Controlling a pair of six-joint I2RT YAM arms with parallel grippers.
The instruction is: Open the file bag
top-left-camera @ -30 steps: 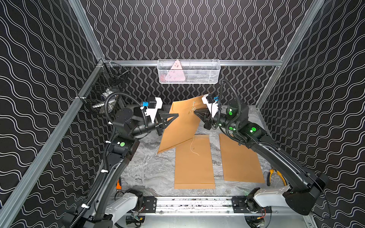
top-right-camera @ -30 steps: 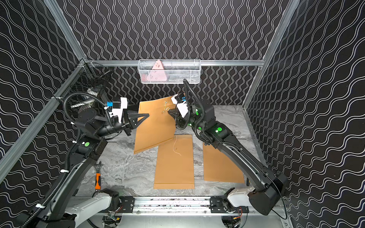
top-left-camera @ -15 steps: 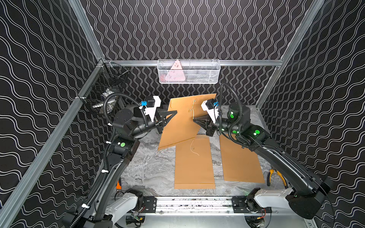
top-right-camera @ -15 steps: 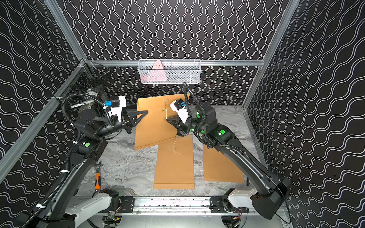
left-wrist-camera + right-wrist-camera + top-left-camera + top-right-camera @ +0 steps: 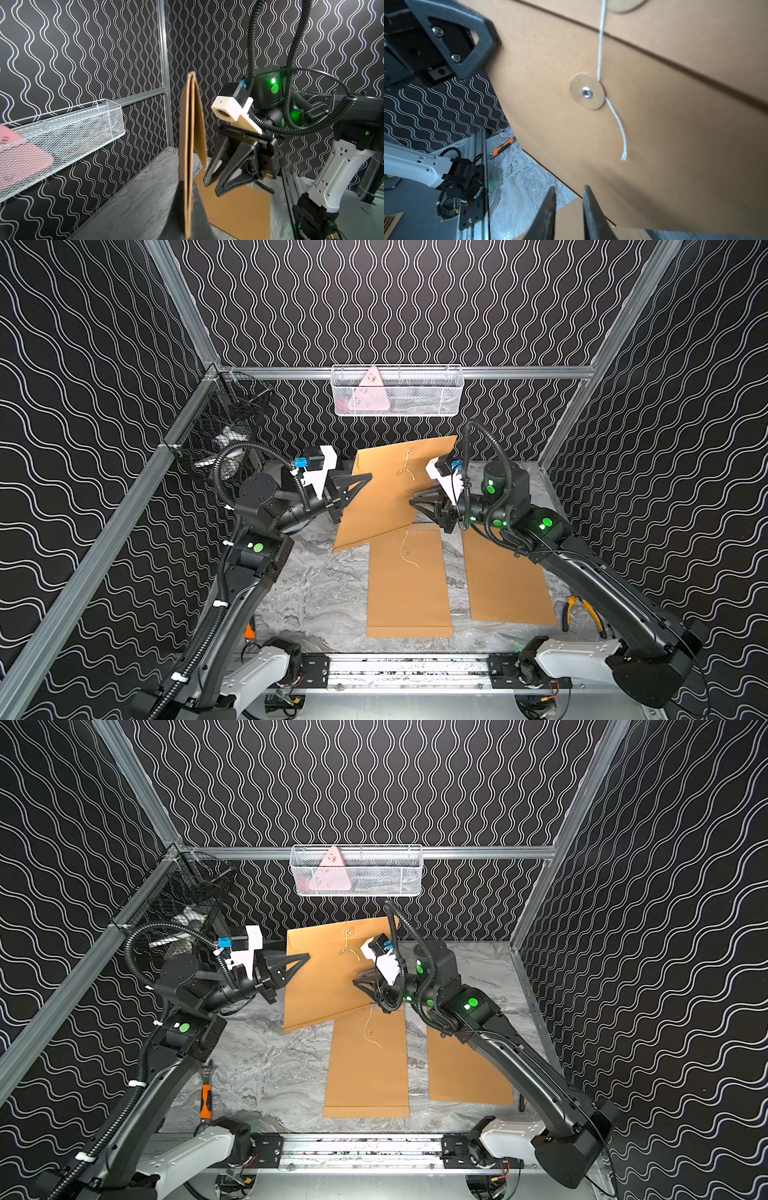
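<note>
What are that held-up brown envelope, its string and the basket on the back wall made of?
File bag: looks like matte brown kraft paper, thin and bowing slightly.
String: probably white cotton twine, frayed at its end.
Basket: white-coated wire mesh, see-through.

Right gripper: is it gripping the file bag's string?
No: the right gripper stands open and empty; the string hangs loose against the file bag.

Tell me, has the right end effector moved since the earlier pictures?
Yes. The right end effector has come down, away from the white wire basket, toward the flat brown paper envelope lying mid-table.
</note>
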